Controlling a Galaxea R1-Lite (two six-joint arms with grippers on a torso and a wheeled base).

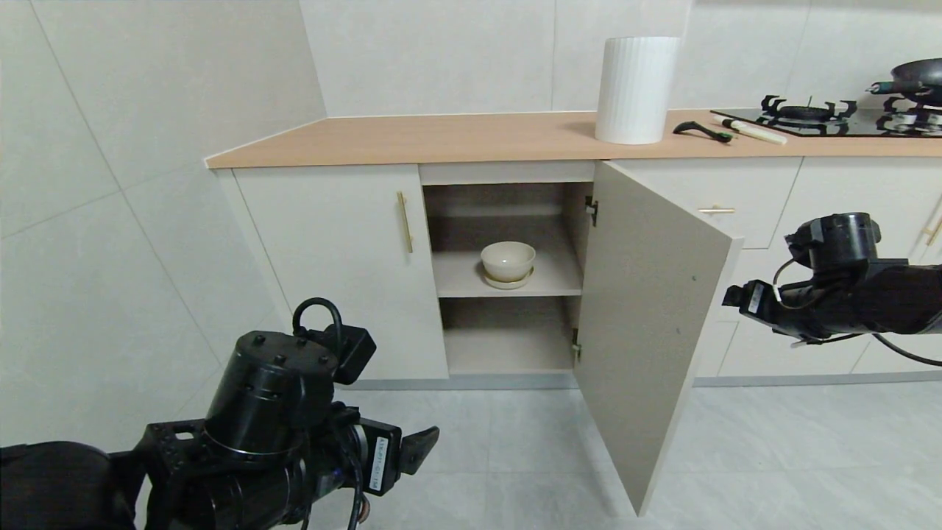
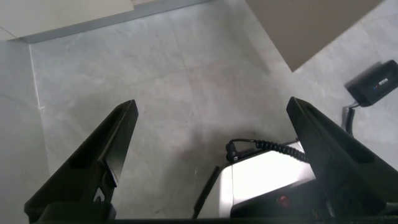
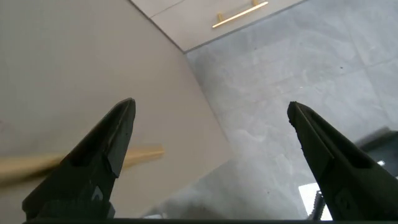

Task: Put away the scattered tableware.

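Bowl (image 1: 508,260), of a pale colour, stands on a small plate (image 1: 506,283) on the upper shelf (image 1: 460,278) of the open cabinet. It is well apart from both pincers. From the left pincer (image 2: 211,115), which hangs low over the floor (image 1: 515,442), the bowl is farther ahead, higher and a little to the right. From the right pincer (image 3: 211,112) it lies to the left, on the other side of the cabinet door (image 1: 647,309).

This door stands swung out toward the robot, between the right pincer and the shelf. Its blurred, wood-coloured handle (image 3: 143,153) shows just beside one finger of the right pincer; I cannot tell if they touch. On the worktop (image 1: 441,136) above stand a white ribbed container (image 1: 636,88), a black peeler (image 1: 703,131) and, farther right, a gas stove (image 1: 824,118) with a pan (image 1: 916,73).

The left pincer is spread wide and holds nothing. The right pincer is also spread wide, with nothing gripped, and the edge of the door runs between its fingers in the wrist view.
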